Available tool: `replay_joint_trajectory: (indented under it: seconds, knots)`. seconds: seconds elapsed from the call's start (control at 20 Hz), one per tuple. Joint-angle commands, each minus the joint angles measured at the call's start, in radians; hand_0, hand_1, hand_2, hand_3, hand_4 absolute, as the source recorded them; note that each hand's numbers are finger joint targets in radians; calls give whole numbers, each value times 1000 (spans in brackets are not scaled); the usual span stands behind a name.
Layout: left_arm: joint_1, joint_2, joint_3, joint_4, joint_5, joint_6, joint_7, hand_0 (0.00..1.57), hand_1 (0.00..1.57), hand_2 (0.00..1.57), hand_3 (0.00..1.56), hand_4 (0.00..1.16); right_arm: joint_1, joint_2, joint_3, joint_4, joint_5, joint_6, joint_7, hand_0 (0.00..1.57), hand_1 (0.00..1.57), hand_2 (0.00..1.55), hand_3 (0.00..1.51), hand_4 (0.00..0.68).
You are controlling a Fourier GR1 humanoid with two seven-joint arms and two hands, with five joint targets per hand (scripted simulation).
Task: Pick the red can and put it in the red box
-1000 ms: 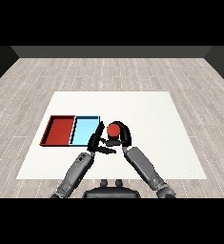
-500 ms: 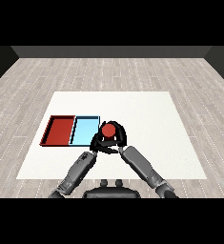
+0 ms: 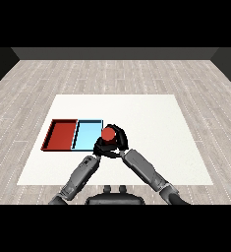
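A pale plank floor surrounds the white worktop [image 3: 151,128] I am working over. The red can [image 3: 107,134], a smooth cylinder with a flat round top, sits in my right hand [image 3: 118,140], whose fingers curl round it, just beside the right edge of the light blue tray [image 3: 86,134]. I judge it is held up to be handed over to my left hand. My left hand [image 3: 100,147] lies just below the can; whether its fingers are spread I cannot tell. The red tray [image 3: 62,134], shallow, rectangular and matte, lies further left, touching the blue one.
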Motion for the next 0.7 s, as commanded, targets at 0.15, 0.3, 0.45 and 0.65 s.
replay_joint_trajectory:
  seconds: [0.15,0.3,0.45,0.65]
  knots:
    - [-35,-5,-9,15,-33,202,43,0,0,0,0,604,9,2,60,29,-33,-28,-57,1458,1458,1446,1366,626]
    - [-74,-5,37,66,75,217,35,1331,1331,1414,1355,949,30,-2,35,-45,17,-7,6,1408,1408,1446,1366,627]
    - [-61,-5,-20,12,-1,310,163,1571,1571,1497,1380,912,-39,2,96,0,-65,-80,-23,1529,1529,1458,1379,626]
    - [-49,-4,-103,1,-12,414,122,1550,1550,1505,1410,912,-24,2,136,8,-119,-105,-89,1535,1535,1459,1376,606]
